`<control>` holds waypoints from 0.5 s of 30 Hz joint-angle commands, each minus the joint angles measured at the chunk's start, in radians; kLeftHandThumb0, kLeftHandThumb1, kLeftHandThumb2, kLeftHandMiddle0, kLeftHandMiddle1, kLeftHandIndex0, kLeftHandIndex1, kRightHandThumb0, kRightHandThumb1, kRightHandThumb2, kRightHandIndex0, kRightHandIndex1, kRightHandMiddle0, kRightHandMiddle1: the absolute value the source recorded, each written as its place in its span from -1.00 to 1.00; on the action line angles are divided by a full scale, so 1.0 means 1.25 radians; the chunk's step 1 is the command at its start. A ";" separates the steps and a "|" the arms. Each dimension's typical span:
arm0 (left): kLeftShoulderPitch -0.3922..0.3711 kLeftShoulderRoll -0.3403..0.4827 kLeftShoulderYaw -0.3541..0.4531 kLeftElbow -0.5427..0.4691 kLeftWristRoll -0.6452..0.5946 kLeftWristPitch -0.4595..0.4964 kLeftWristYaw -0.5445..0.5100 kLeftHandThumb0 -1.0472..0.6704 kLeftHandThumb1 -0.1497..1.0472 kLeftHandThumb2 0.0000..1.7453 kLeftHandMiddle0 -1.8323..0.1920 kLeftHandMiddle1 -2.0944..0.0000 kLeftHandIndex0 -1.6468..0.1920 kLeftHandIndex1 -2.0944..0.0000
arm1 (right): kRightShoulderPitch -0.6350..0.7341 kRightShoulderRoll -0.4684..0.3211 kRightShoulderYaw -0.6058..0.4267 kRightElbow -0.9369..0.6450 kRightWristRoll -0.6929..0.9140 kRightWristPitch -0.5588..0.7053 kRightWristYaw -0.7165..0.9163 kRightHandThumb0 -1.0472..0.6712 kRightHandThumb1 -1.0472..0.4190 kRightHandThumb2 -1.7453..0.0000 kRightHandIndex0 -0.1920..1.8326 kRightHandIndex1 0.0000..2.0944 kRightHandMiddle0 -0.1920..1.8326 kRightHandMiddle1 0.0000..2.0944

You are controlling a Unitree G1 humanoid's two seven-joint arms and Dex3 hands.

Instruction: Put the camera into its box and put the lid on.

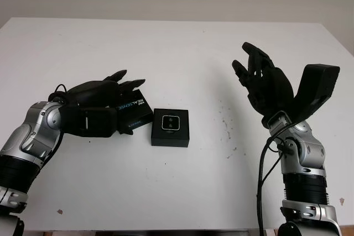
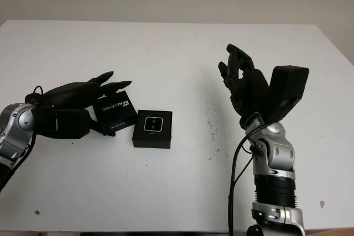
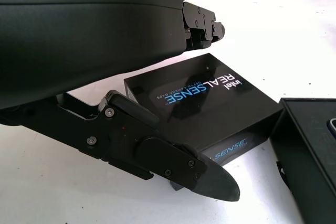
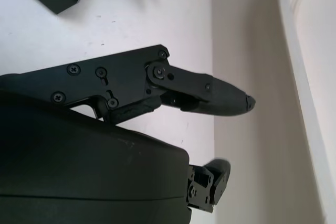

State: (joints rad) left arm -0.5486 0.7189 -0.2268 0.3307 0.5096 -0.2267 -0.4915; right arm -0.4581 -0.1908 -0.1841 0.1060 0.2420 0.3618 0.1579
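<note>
Camera already sits in the open box mid-counter. Lid lies just left of the box, not on yet. Left hand fingers still open around the lid. Right hand raised at right, holding nothing.

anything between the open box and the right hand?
Nothing but bare white table, in both eye views. The box, camera inside, sits mid-table; the open right hand is raised off to its side.
</note>
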 commanded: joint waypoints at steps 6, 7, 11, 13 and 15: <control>0.007 -0.009 -0.016 0.006 0.006 -0.005 0.000 -0.58 0.65 -0.94 0.81 0.94 0.72 0.94 | 0.018 -0.011 0.028 -0.010 -0.041 -0.072 0.022 -0.53 -1.00 0.27 -0.99 -0.99 -0.98 -0.90; 0.007 -0.010 -0.016 0.007 0.006 -0.009 0.001 -0.59 0.65 -0.94 0.81 0.94 0.72 0.94 | 0.018 -0.009 0.028 -0.010 -0.042 -0.073 0.020 -0.53 -1.00 0.26 -1.00 -0.99 -0.98 -0.90; 0.008 -0.013 -0.020 0.018 0.008 -0.027 0.011 -0.59 0.66 -0.94 0.79 0.94 0.71 0.94 | 0.018 -0.004 0.024 -0.016 -0.038 -0.060 0.008 -0.53 -1.00 0.26 -0.99 -0.98 -0.96 -0.91; 0.009 -0.016 -0.020 0.025 0.006 -0.037 0.017 -0.58 0.67 -0.94 0.77 0.93 0.69 0.93 | 0.019 -0.004 0.023 -0.018 -0.036 -0.054 0.004 -0.51 -1.00 0.27 -0.98 -0.97 -0.95 -0.91; 0.011 -0.022 -0.018 0.033 -0.002 -0.043 0.020 -0.55 0.67 -0.93 0.74 0.92 0.65 0.92 | 0.019 -0.007 0.024 -0.015 -0.036 -0.056 0.005 -0.49 -1.00 0.26 -0.98 -0.97 -0.94 -0.92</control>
State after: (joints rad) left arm -0.5486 0.7030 -0.2369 0.3585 0.5098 -0.2725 -0.4704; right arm -0.4379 -0.1965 -0.1492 0.1047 0.1959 0.2890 0.1642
